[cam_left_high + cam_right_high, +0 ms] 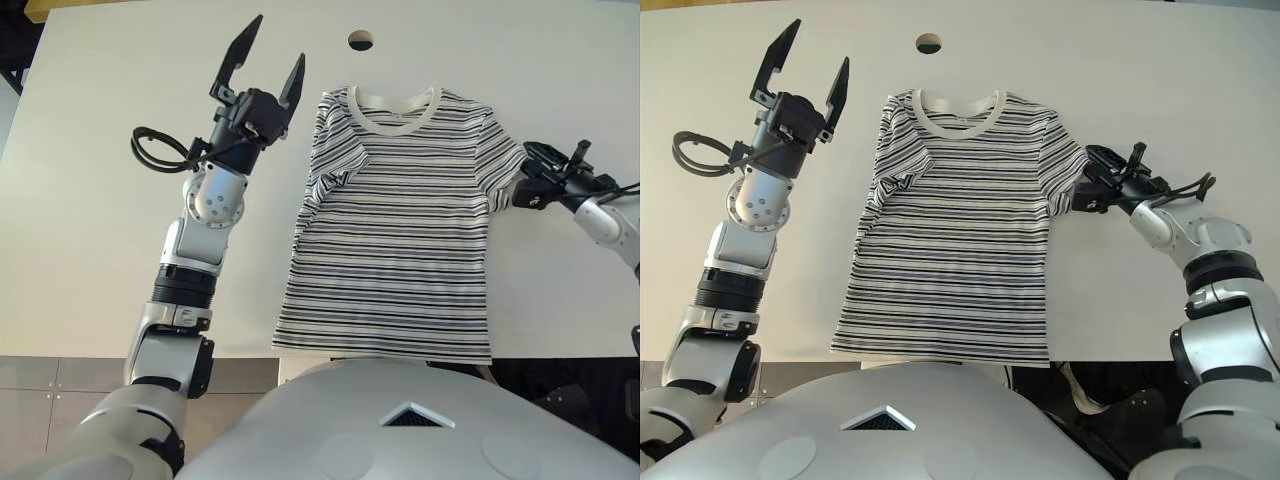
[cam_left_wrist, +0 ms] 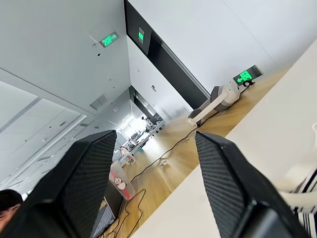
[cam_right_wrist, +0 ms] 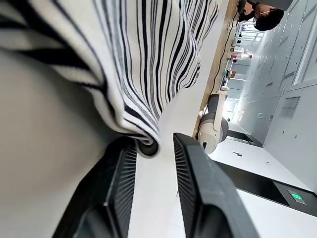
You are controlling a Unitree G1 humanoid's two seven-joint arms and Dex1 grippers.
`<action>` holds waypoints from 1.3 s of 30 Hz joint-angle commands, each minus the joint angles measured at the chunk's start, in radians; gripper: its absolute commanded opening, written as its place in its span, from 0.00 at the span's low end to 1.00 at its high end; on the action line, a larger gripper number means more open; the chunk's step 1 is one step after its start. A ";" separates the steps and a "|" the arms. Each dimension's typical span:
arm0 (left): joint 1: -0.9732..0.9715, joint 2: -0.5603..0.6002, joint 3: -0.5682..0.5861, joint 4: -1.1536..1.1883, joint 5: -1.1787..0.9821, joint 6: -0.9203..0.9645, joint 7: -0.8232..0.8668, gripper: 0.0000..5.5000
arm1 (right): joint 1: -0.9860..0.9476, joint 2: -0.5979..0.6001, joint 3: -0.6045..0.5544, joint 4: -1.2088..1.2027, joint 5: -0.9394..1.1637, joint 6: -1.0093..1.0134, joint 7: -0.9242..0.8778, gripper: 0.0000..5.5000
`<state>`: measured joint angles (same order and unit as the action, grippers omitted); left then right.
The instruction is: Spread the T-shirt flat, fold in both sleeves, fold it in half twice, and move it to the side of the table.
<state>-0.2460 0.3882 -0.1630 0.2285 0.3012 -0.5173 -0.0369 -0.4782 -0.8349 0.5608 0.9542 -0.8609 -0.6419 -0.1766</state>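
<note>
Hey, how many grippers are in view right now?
2. The left gripper is raised, open, left of the T-shirt; the right gripper is at its right sleeve.

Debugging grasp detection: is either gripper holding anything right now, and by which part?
Nothing is clamped. Left gripper hangs open and empty. Right gripper has the sleeve hem of the black-and-white striped T-shirt between closing jaws.

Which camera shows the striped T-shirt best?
The left eye view: the whole T-shirt lies in it, collar to hem. The right eye view matches it. The right wrist view catches one sleeve up close; the left wrist view, a striped sliver.
</note>
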 commanded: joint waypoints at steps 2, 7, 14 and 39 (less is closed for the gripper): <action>0.019 -0.008 -0.006 -0.032 0.019 0.018 -0.023 0.54 | 0.040 0.022 0.055 0.042 -0.040 -0.003 0.024 0.11; 0.030 -0.013 -0.003 -0.049 0.019 0.020 -0.031 0.54 | 0.037 0.024 0.066 0.061 -0.040 -0.004 0.010 0.02; 0.042 -0.015 0.006 -0.055 0.015 0.020 -0.032 0.54 | 0.060 0.018 -0.005 0.024 0.045 -0.026 -0.057 0.02; 0.045 -0.035 0.001 0.012 0.032 0.004 -0.013 0.54 | 0.076 0.132 -0.080 -0.346 0.063 0.053 0.003 0.02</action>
<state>-0.2004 0.3599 -0.1587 0.2294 0.3209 -0.5107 -0.0542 -0.3911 -0.7326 0.4524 0.6186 -0.7687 -0.5926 -0.1988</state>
